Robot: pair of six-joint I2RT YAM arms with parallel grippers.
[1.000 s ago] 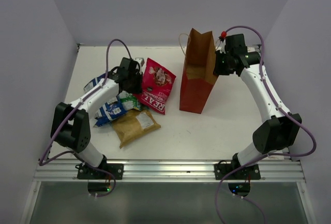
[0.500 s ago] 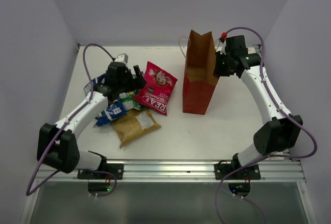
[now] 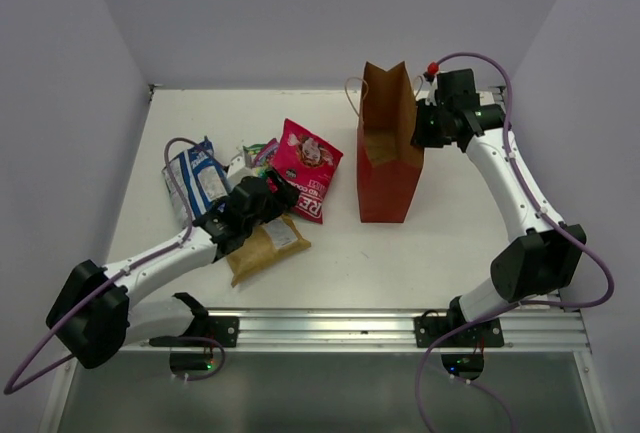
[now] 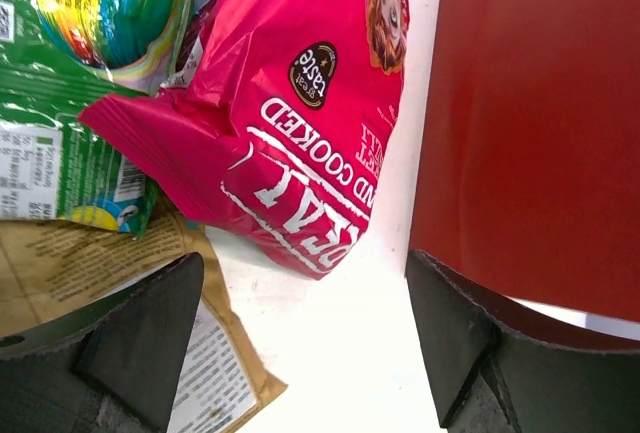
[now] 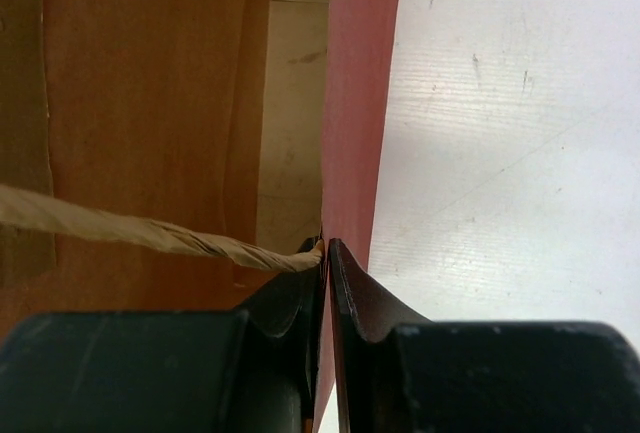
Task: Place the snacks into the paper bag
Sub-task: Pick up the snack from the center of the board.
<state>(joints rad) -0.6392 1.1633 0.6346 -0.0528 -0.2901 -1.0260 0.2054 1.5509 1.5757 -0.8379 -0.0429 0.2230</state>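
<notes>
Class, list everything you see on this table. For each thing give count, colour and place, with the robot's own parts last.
bag: one, red-brown, upright, right of the packets
handles: two, tan twine, at the bag's top
pink packet: one, pink, lying left of the bag
green packet: at least one, green, left of the pink packet
tan packet: one, tan-brown, nearest the arm bases
blue-and-white packet: one, leftmost of the pile
table: one, white
left gripper: open, over the pile, facing the pink packet
right gripper: shut on the bag's rim
</notes>
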